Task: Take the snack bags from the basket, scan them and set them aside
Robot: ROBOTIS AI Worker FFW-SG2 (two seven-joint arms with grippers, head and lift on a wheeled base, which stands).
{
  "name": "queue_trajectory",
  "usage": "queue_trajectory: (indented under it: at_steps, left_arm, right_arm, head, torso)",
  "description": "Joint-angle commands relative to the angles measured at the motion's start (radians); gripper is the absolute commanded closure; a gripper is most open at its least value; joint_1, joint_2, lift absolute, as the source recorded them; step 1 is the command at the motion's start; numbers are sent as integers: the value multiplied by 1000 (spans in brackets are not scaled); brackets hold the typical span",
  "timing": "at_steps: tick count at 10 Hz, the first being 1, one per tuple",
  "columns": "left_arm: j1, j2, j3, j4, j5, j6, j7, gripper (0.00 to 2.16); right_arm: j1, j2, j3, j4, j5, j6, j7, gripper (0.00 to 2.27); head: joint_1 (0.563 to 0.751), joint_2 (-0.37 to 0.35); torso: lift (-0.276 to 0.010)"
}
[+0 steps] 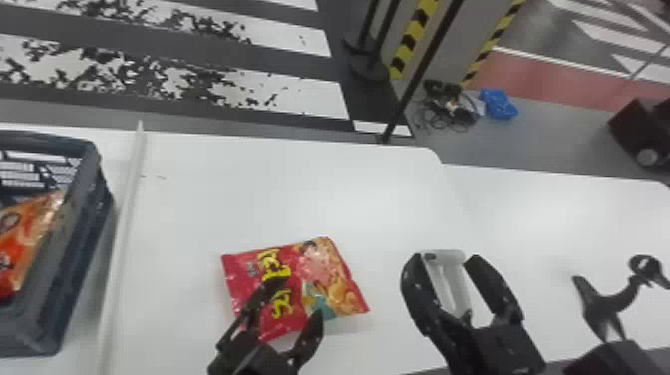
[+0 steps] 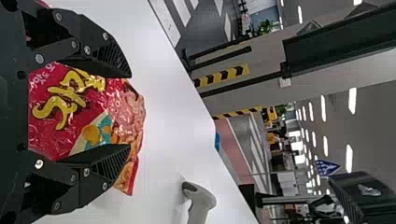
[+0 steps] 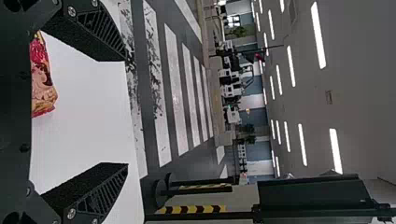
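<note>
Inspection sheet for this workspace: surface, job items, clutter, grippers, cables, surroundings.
Surface: white table.
Job items: red snack bag flat on the table; orange snack bag in the dark basket, at left; pale grey device on the table, right of the red bag.
Clutter: black curved object at far right, unidentified; blue item on the floor.
Grippers: left gripper open over the red bag, contact unclear; right gripper open.
Cables: dark tangle on the floor.
Surroundings: black pole, striped floor.
</note>
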Motion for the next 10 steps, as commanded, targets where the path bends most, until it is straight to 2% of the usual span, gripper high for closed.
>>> queue_trajectory:
  at_steps: [1, 2, 4, 5, 6, 7, 8, 9, 10]
  left_arm:
    - [24, 6, 33, -27, 91, -51, -16, 66]
    - [59, 9, 70, -64, 145, -109, -22, 66]
    - [153, 15, 185, -159, 180, -207, -22, 66]
    - [208, 18, 262, -210, 194, -256, -19, 66]
    - [265, 27, 343, -273, 238, -284, -20, 66]
    - [329, 27, 432, -331, 284, -336, -20, 66]
    - [386, 27, 516, -385, 326, -360, -20, 66]
    - [424, 18, 598, -420, 373, -367, -22, 66]
    - [474, 15, 667, -457, 399, -367, -33, 66]
  right_arm:
    - [-4, 0, 1, 4, 5, 0, 0, 127]
    - [-6, 0, 3, 8, 8, 0, 0, 127]
    - [-13, 0, 4, 19, 14, -3, 0, 124]
    - [-16, 0, 4, 22, 18, -3, 0, 124]
    - [-24, -2, 4, 30, 20, -6, 0, 124]
    - [-29, -3, 4, 36, 31, -6, 0, 124]
    - [-39, -5, 15, 54, 90, -15, 0, 124]
    - [-41, -6, 31, 80, 133, -64, 0, 124]
    - [-41, -11, 38, 93, 140, -74, 6, 124]
  head:
    - [695, -350]
    - [695, -350]
    - [695, -350]
    - [695, -350]
    - [695, -350]
    - [695, -350]
    - [695, -350]
    - [695, -342]
    - [695, -252]
  torso:
    - [-75]
    - [-75]
    - [-75]
    - [-75]
    - [-75]
    - [-75]
    - [-75]
    - [-75]
    - [-75]
